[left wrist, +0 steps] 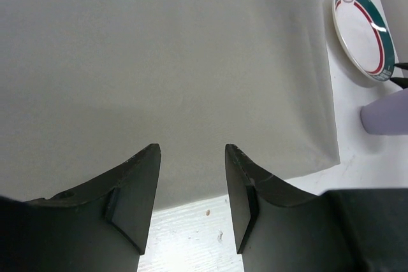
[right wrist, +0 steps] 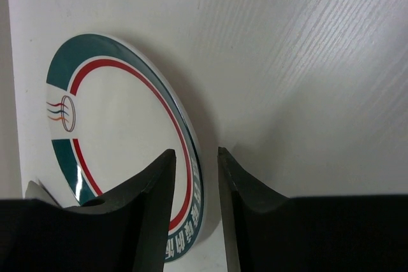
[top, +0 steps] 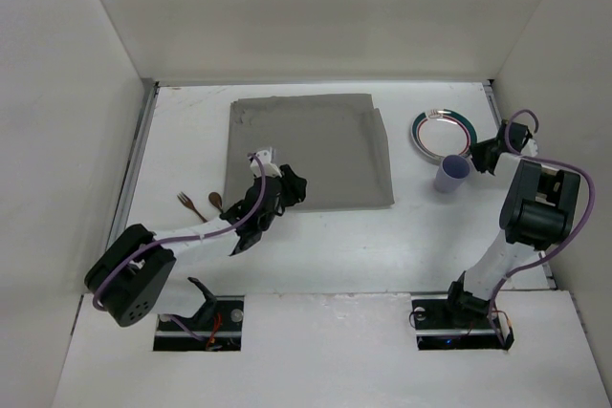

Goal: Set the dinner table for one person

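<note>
White matte dinner table (top: 316, 255) fills the middle of the top view and carries everything noted below. Landmark: a grey rectangular cloth mat (top: 306, 150), lying flat at far centre.

- Left of the mat's near corner: a small brown wooden fork (top: 189, 205) and, just beside it, a brown wooden spoon (top: 216, 202).
- Left arm: forearm runs diagonally from its near-left base up to the mat's near edge. Left gripper (left wrist: 191, 183) hangs over that edge, jaws moderately apart, nothing between them.
- Right of the mat's far corner, apart from it: a round white plate with green and red rim bands (right wrist: 121, 144). A small emblem of red, blue and orange lines sits inside the bands. The green band carries white lettering, too small to read.
- Nearer than the plate, right of the mat: a pale lavender cup (top: 451, 175), upright.
- Right arm: rises from its base and folds over, wrist pointing left. Right gripper (right wrist: 194, 183) sits at the plate's right rim, jaws narrowly parted with the rim between them; contact unclear.
</note>
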`<act>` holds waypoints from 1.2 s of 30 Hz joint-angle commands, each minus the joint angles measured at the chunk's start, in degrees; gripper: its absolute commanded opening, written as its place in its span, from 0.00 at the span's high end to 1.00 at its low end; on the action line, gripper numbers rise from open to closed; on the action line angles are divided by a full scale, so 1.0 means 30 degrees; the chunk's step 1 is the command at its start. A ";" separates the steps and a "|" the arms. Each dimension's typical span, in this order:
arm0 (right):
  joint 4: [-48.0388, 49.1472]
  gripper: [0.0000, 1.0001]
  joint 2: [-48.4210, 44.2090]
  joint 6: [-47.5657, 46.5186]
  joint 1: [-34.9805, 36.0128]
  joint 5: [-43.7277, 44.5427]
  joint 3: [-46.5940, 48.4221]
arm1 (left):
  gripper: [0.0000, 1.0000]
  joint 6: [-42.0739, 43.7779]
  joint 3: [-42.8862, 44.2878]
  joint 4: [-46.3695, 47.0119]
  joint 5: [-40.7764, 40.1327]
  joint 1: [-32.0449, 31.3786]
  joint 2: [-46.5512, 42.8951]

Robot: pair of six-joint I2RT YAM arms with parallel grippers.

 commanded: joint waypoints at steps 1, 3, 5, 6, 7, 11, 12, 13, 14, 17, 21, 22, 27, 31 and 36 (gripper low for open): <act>-0.0559 0.64 0.0142 0.0528 -0.0034 0.0066 0.1071 | 0.57 -0.0293 -0.0254 0.1186 0.0096 0.0419 -0.0682; -0.0969 0.65 0.0464 0.0442 -0.0034 -0.0023 0.1685 | 0.57 -0.0497 -0.0488 0.1186 0.0300 0.0711 -0.0974; -0.1788 0.65 0.0728 0.0353 0.0024 0.0152 0.2301 | 0.57 -0.0761 -0.0577 0.1186 0.0564 0.1004 -0.1151; -0.1995 0.64 0.0845 0.0382 0.0025 0.0153 0.2536 | 0.57 -0.0849 -0.0577 0.1186 0.0681 0.1151 -0.1181; -0.2200 0.62 0.1020 0.0527 -0.0004 0.0008 0.2770 | 0.57 -0.0908 -0.0606 0.1186 0.0740 0.1268 -0.1181; -0.3018 0.59 0.1636 0.0909 -0.0034 -0.0258 0.3795 | 0.57 -0.1142 -0.0782 0.1186 0.1063 0.1708 -0.1415; -0.3399 0.60 0.1753 0.0823 -0.0034 -0.0316 0.4088 | 0.57 -0.1172 -0.0840 0.1186 0.1092 0.1825 -0.1473; -0.3780 0.60 0.1842 0.0764 -0.0005 -0.0403 0.4323 | 0.57 -0.1172 -0.0841 0.1186 0.1093 0.1884 -0.1503; -0.3958 0.60 0.1871 0.0763 -0.0005 -0.0520 0.4441 | 0.57 -0.1172 -0.0870 0.1186 0.1093 0.1972 -0.1474; -0.4046 0.60 0.1988 0.0618 -0.0005 -0.0377 0.4704 | 0.57 -0.1347 -0.0900 0.1215 0.1268 0.2119 -0.1328; -0.5274 0.63 0.2281 0.0529 0.0054 0.0035 0.5553 | 0.57 -0.1377 -0.0900 0.1420 0.1327 0.2265 -0.1035; -0.5771 0.63 0.2485 0.0558 0.0083 0.0006 0.5991 | 0.57 -0.1406 -0.0929 0.1421 0.1385 0.2323 -0.1035; -0.6860 0.62 0.3043 0.0382 0.0083 -0.0432 0.7283 | 0.57 -0.1524 -0.1105 0.1450 0.1473 0.2645 -0.1416; -0.7505 0.66 0.3774 0.0237 0.0142 -0.0404 0.8629 | 0.57 -0.1641 -0.1134 0.1450 0.1591 0.2822 -0.1298; -0.7357 0.64 0.4506 0.0470 0.0492 -0.0696 0.9041 | 0.57 -0.1640 -0.1192 0.1567 0.1590 0.2968 -0.1094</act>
